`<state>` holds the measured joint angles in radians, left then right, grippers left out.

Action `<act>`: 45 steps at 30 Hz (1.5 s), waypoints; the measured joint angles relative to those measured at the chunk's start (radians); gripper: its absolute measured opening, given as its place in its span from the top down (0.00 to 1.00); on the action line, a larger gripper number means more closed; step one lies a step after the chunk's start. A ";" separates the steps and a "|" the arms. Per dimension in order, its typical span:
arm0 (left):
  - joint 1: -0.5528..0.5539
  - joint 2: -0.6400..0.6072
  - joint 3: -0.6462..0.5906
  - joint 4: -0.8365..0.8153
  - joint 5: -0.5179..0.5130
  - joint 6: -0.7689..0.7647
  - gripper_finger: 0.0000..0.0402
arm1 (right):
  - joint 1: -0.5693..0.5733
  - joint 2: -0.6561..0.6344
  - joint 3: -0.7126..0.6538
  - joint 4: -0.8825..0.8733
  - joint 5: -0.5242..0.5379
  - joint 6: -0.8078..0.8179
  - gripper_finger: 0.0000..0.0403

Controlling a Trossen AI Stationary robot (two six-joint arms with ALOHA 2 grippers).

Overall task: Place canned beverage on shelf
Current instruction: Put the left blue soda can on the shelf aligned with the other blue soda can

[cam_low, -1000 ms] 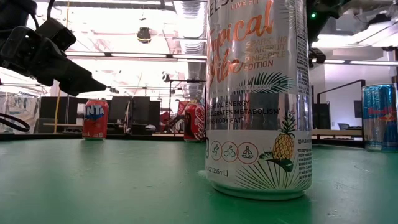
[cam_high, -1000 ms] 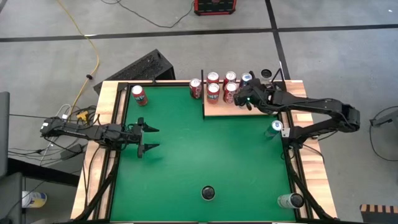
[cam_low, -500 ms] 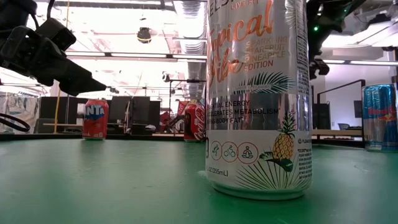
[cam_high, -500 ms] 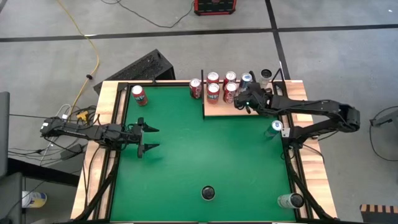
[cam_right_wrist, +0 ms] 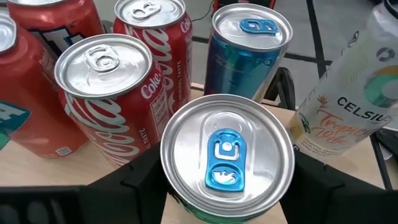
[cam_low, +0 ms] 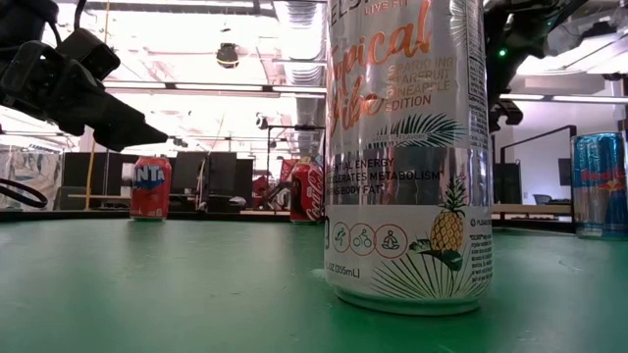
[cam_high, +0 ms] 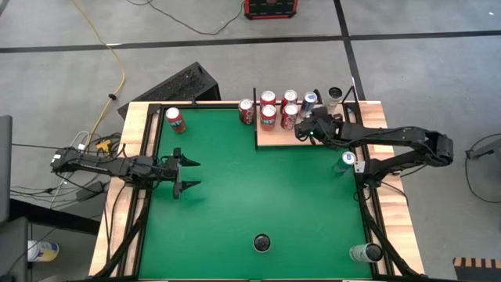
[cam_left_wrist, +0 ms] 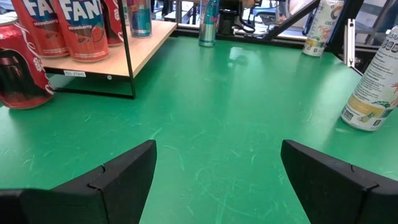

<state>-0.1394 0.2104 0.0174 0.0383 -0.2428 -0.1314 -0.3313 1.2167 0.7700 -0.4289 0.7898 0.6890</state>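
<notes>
My right gripper (cam_high: 307,129) hangs over the shelf (cam_high: 274,139), a pale wood board with thin black posts at the table's far right. It is shut on a canned beverage (cam_right_wrist: 227,155) with a silver lid and a blue tab. Close beside this can stand two red Coca-Cola cans (cam_right_wrist: 102,93), red Fanta cans and a blue slim can (cam_right_wrist: 249,50) on the board. My left gripper (cam_high: 188,174) waits open and empty above the green table's left side. My right gripper has the can between its two fingers (cam_right_wrist: 140,177), one on each side of the can's wall just below the lid's rim (cam_right_wrist: 171,180). The fingers come from above, slanting toward the far edge. The can stands upright; its lid hides its base.
A Fanta can (cam_high: 174,119) stands in the far left corner and a red can (cam_high: 246,111) just left of the shelf. A tall Celsius can (cam_high: 262,243) is near the front edge, a blue one (cam_high: 347,160) at the right, another (cam_high: 366,252) at the front right.
My right gripper has sunk toward the shelf board among the cans, keeping its slant. The left arm has kept still.
</notes>
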 joint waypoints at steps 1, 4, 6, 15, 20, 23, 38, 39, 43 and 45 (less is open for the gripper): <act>0.000 0.000 0.000 0.000 0.000 0.000 0.18 | 0.000 0.000 0.000 0.001 -0.001 -0.011 0.35; 0.000 0.000 0.000 0.000 0.000 0.000 0.18 | 0.000 0.000 0.000 0.015 -0.022 -0.074 0.35; 0.000 0.000 0.000 0.000 0.000 0.000 0.18 | 0.003 -0.008 0.000 0.022 -0.036 -0.117 0.35; 0.000 0.000 0.000 0.000 0.000 0.000 0.18 | -0.031 -0.118 -0.067 0.113 -0.145 -0.283 0.35; 0.000 0.000 0.000 0.000 0.000 0.000 0.18 | -0.120 -0.223 -0.188 0.292 -0.347 -0.437 0.35; 0.000 0.000 0.000 0.000 0.000 0.000 0.18 | -0.173 -0.270 -0.235 0.353 -0.469 -0.510 0.35; 0.000 0.000 0.000 0.000 0.000 0.000 0.18 | -0.325 -0.288 -0.234 0.306 -0.739 -0.705 0.35; 0.000 0.000 0.000 0.000 0.000 0.000 0.18 | -0.329 -0.288 -0.234 0.306 -0.744 -0.713 0.35; 0.000 0.000 0.000 0.000 0.000 0.000 0.18 | -0.333 -0.289 -0.234 0.305 -0.745 -0.720 0.31; 0.000 0.000 0.000 0.000 0.000 0.000 0.18 | -0.333 -0.288 -0.234 0.304 -0.744 -0.720 0.25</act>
<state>-0.1398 0.2104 0.0174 0.0383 -0.2428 -0.1314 -0.6643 0.9283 0.5358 -0.1245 0.0459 -0.0307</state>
